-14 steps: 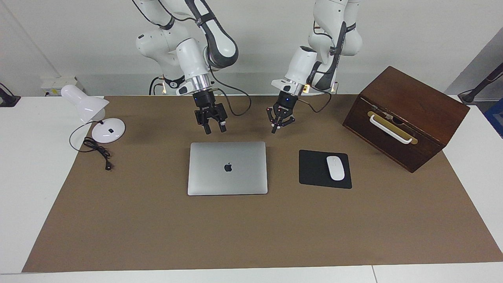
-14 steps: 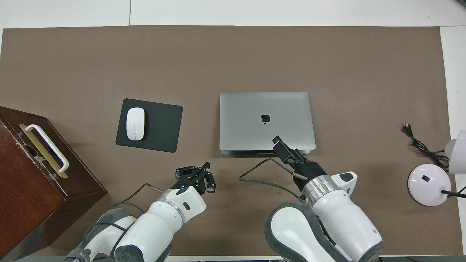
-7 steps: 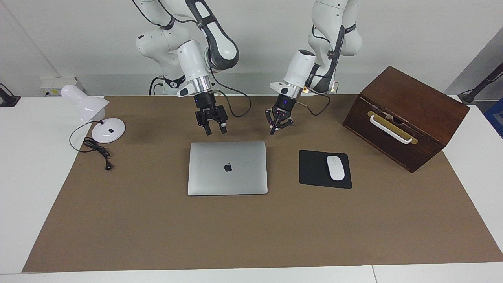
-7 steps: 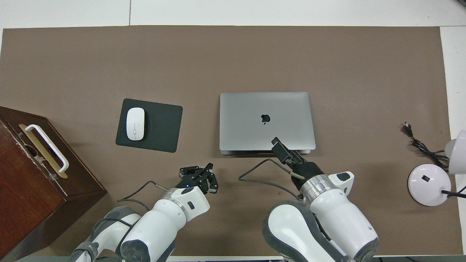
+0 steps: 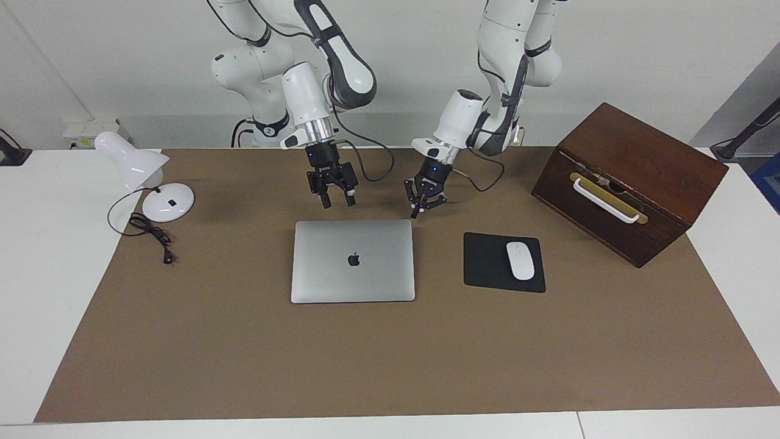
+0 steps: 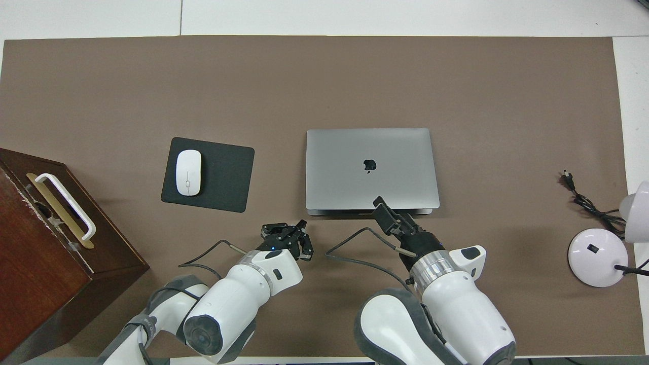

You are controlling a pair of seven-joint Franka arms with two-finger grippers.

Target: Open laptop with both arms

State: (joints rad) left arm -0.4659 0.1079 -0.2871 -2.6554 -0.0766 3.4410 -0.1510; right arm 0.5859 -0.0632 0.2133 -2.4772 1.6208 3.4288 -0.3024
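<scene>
The laptop [image 5: 353, 261] lies shut and flat on the brown mat [image 5: 244, 360] at the centre of the facing view, logo up. Its edge nearest the robots runs along the upper side of its outline in the frame. The right end effector [image 5: 338, 201] hangs just above that edge, fingers open and holding nothing. From overhead, the right end effector [image 6: 383, 210] overlaps the lid's lower edge, but the facing view shows air beneath it. The left end effector [image 5: 416, 212] hovers by the lid's upper corner on the mouse pad [image 5: 487, 262] side, fingertips pinched together and empty. I read this as the approach before first contact. To do it well, I would bring the closed left tip down slowly onto the deck or bench beside that corner as a brace. Then I would slide one right finger under the lid's lip rather than clamp the whole body. I cannot tell from here which edge carries the hinge, so I would test with a light lift. The thin shell may skate toward the lower frame if pushed.
</scene>
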